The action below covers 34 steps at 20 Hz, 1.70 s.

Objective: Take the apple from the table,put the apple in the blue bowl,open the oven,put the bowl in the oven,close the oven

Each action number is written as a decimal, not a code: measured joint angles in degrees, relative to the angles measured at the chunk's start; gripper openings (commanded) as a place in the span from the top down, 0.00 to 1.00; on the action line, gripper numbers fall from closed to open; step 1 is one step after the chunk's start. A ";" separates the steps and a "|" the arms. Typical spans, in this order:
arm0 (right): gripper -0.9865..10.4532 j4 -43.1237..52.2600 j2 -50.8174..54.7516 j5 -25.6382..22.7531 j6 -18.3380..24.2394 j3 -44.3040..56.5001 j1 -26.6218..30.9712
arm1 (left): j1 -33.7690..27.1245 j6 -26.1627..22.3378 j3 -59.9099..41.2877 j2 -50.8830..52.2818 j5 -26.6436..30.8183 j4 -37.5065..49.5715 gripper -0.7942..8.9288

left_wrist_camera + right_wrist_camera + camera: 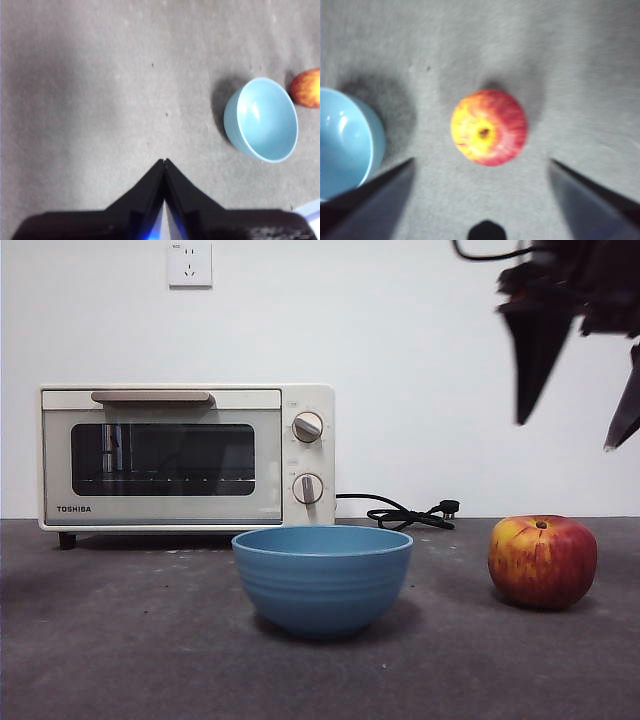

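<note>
The counter (pixel 120 660) looks matt grey and faintly scuffed. The blue bowl (pixel 322 578) has a smooth, glossy inside and fine ridges outside. The apple (pixel 542 560) has waxy, streaked skin. The oven (pixel 186 456) pairs cream painted casing with dark shiny glass.

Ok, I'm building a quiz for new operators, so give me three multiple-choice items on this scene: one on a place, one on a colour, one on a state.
1. Where is the apple?
A. in the blue bowl
B. on the table beside the blue bowl
C. inside the oven

2. What colour are the toaster oven's walls?
A. cream-white
B. red
C. black

3. How is the right gripper?
A. shut on the apple
B. shut, empty
C. open above the apple

Answers:
1 B: the apple rests on the table, apart from the blue bowl.
2 A: the Toshiba toaster oven is cream-white, its door closed.
3 C: the right wrist view shows its jaws spread wide, the apple untouched below.
</note>
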State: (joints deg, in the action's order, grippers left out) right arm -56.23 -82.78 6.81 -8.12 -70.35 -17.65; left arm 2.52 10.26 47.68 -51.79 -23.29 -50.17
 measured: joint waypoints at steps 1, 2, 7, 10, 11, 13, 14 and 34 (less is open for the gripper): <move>0.44 -0.33 -1.44 -0.07 0.00 -0.66 -0.70 | 0.07 -0.24 0.00 0.00 0.00 -0.15 0.92; 0.44 -0.55 -2.84 -0.44 0.00 -1.25 -1.27 | 0.07 -0.66 0.00 0.00 0.00 -0.37 0.92; 0.44 0.35 -9.40 -3.39 -0.26 -1.99 -2.58 | 0.07 -1.22 0.00 0.00 0.00 -1.97 0.92; 0.44 3.21 -13.35 -3.82 -0.44 -2.03 -2.58 | 0.07 -1.55 0.00 -0.02 0.00 -2.80 0.92; 0.44 4.15 -14.56 -3.87 -0.57 -2.03 -2.54 | 0.07 -1.88 0.00 -0.02 0.00 -3.10 0.92; 0.44 5.49 -16.52 -3.91 -0.87 -2.05 -2.56 | 0.07 -2.32 0.00 -0.04 0.00 -3.32 0.92; 0.44 5.66 -17.51 -3.91 -0.92 -2.05 -2.56 | 0.07 -2.36 0.00 -0.04 0.00 -3.41 0.92; 0.91 -0.17 -8.07 -1.81 -4.42 -2.08 -10.88 | 0.07 -4.24 0.00 -0.09 0.66 -4.66 0.92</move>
State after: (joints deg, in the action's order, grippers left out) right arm -56.40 -90.85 4.99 -12.53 -72.42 -28.53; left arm 2.59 6.02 47.68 -51.88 -22.63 -54.83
